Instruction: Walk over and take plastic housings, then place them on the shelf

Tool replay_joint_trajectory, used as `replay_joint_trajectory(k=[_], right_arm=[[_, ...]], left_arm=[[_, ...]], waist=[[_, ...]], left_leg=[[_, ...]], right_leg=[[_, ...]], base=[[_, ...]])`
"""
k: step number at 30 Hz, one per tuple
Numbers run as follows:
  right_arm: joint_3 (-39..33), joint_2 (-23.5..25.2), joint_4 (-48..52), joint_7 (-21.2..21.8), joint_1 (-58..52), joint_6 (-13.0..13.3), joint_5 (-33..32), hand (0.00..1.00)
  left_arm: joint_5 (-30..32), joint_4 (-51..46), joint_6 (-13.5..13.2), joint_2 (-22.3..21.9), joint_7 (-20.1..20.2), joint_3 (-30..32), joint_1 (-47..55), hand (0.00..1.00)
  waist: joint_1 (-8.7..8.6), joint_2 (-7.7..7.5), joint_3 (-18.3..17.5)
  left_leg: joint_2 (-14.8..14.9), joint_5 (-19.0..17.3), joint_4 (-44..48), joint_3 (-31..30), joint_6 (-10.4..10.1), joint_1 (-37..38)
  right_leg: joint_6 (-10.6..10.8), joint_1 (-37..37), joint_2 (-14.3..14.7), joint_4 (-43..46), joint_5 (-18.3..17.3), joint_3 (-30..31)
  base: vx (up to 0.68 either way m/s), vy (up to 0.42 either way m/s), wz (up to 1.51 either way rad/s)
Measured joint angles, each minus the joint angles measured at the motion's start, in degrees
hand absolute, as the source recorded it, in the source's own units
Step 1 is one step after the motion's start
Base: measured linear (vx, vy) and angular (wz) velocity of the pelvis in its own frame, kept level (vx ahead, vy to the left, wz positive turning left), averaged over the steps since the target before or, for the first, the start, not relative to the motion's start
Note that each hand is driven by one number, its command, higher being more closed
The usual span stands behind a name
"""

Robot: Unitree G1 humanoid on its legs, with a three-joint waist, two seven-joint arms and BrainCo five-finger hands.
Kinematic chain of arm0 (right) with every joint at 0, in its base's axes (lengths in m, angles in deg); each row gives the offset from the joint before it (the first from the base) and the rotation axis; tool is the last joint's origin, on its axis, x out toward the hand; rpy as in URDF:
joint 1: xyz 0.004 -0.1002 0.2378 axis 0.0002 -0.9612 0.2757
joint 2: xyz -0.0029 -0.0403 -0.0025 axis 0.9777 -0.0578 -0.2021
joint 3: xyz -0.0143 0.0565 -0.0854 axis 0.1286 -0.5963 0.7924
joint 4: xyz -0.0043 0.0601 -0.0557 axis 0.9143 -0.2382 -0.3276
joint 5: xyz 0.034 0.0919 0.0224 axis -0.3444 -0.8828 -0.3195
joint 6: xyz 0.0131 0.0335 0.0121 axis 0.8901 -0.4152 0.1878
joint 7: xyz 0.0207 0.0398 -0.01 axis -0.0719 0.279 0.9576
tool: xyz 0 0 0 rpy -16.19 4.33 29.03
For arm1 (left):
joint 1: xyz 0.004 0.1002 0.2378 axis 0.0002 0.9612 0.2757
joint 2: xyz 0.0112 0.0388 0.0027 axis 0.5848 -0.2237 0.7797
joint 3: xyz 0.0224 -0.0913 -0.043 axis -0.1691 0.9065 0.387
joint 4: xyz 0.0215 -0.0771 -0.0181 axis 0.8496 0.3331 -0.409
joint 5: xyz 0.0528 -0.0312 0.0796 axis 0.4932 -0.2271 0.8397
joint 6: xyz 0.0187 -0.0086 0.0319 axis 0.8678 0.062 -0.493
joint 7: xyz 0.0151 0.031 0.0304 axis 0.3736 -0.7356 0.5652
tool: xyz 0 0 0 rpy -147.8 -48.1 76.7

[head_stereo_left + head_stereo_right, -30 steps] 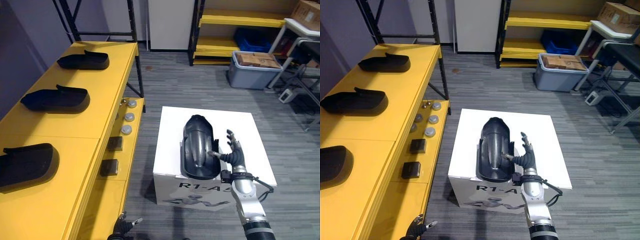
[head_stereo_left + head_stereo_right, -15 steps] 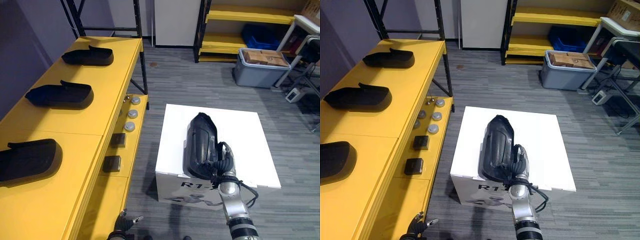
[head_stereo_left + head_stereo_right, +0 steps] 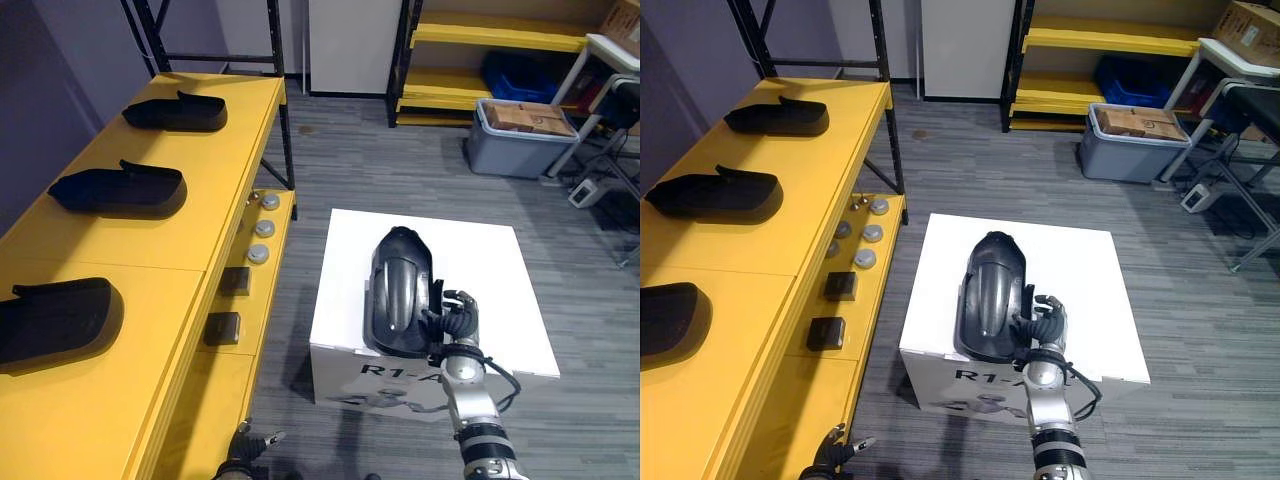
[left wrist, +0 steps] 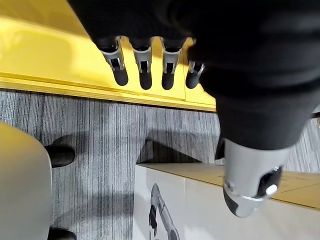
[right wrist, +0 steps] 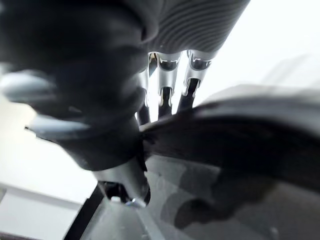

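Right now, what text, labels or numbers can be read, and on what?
White box front: dark lettering above a printed figure, partly hidden behind the right arm; not readable whole.
Cardboard box in the grey bin: any print too small to read.
Plastic housing: no print.

Light: bright, even, overhead.
Shadows: soft under shelf housings [image 3: 118,190], darker on floor [image 3: 285,372] left of box [image 3: 490,265].
Glare: pale sheen along the housing [image 3: 400,290] on the box.

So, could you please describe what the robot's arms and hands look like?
The right arm is silver-grey, with a dark ribbed cover over wrist and hand back. Both the right hand and left hand have silver fingers with dark tips.
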Motion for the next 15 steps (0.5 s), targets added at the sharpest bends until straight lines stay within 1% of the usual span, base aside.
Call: replay_joint_trajectory(k=[2, 4, 8, 10, 15], right_arm=[[-0.3, -0.5, -0.5, 2.2, 0.7, 0.0, 0.0, 1.00], [-0.2, -1.1, -1.1, 3.6, 1.2, 0.0, -0.7, 1.00], [-0.1, -1.9, -2.7, 5.7, 2.0, 0.0, -2.3, 1.00], [0.5, -1.7, -3.0, 6.4, 2.2, -0.1, -3.3, 1.00], [1.5, -0.7, -2.6, 5.9, 2.2, 0.0, -4.9, 1.00]], left_arm=[[0.0, 0.2, 0.0, 0.2, 1.0, 0.0, 0.0, 0.00], [0.0, 0.5, 0.0, 0.4, 1.6, 0.0, -0.1, 0.00], [0.0, 0.5, 0.0, 0.9, 2.1, -1.2, -0.3, 0.00], [0.0, 0.7, 0.1, 1.0, 2.1, -1.2, -0.6, 0.00], [-0.2, 0.6, 0.0, 1.1, 2.0, -1.2, -0.7, 0.00]], waist=[[-0.40, -0.16, 0.0], [-0.54, -0.29, 0.0], [-0.32, -0.74, -0.2], [-0.17, -0.86, -0.2], [0.37, -1.06, -0.2]], left_leg=[[0.2, 0.0, -0.1, 0.0, 0.0, 0.1], [0.3, 0.0, -0.2, 0.0, 0.0, 0.1], [0.3, 0.0, -0.4, 0.0, 0.0, 0.4], [0.3, 0.0, -0.4, 0.0, -0.1, 0.4], [0.3, 0.0, -0.4, 0.0, -0.1, 0.6]], right_leg=[[0.0, 0.1, 0.2, -0.2, 0.0, 0.0], [0.0, 0.1, 0.3, -0.2, 0.0, 0.0], [0.0, 0.2, 0.4, -0.2, 0.0, 0.0], [0.0, 0.3, 0.4, -0.2, 0.0, 0.0], [0.0, 0.5, 0.3, -0.2, 0.0, 0.0]], base=[[0.00, 0.000, 0.00], [0.00, 0.000, 0.00], [0.00, 0.000, 0.00], [0.00, 0.000, 0.00], [0.00, 0.000, 0.00]])
